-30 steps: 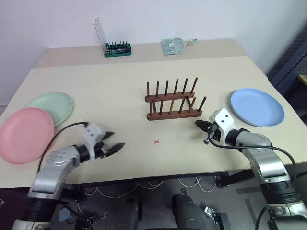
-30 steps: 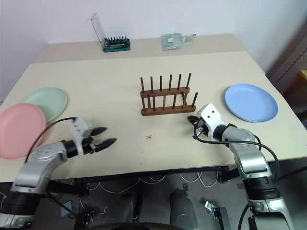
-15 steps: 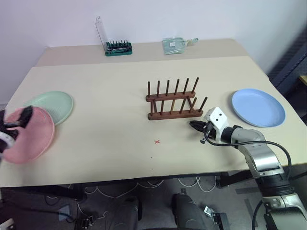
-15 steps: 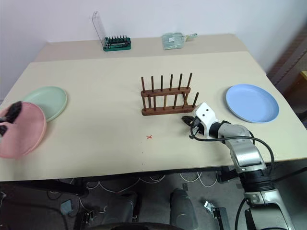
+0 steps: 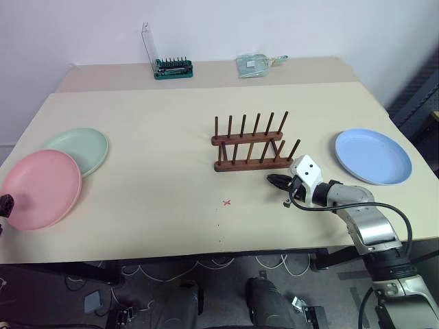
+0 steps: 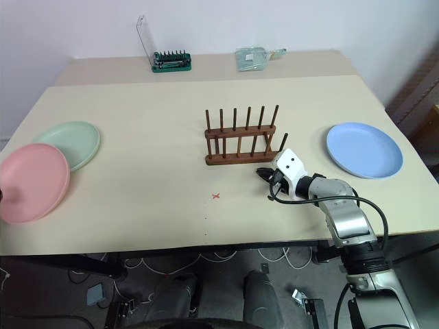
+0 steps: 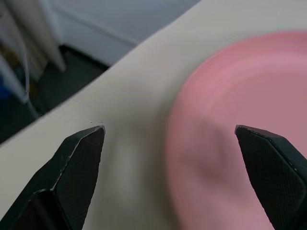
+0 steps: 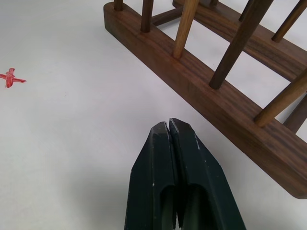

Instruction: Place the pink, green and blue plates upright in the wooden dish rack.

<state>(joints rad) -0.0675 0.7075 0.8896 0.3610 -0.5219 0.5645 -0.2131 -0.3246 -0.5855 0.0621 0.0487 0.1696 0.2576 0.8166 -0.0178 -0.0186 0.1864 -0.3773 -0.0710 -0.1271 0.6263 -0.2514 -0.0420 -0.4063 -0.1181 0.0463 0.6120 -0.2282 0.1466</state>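
Rack empty at centre of table, 3 plates flat on the table, none in it yet.

The wooden dish rack (image 5: 252, 144) stands upright at picture centre, pegs up. Pink plate (image 5: 40, 188) lies at far left near the front edge; green plate (image 5: 77, 149) is just behind it, its near edge under the pink one. Blue plate (image 5: 372, 155) lies at right, well apart from the rack. Right gripper (image 8: 169, 125), fingers pressed together w/ nothing between, sits low over the table just in front of the rack's near rail. Left gripper (image 7: 168, 132) has fingers wide apart, at the pink plate's rim, holding nothing. Red x mark (image 5: 226, 203) is in front of the rack. Green bit holder (image 5: 172, 67) and a clear bag (image 5: 254, 64) are at the back edge.
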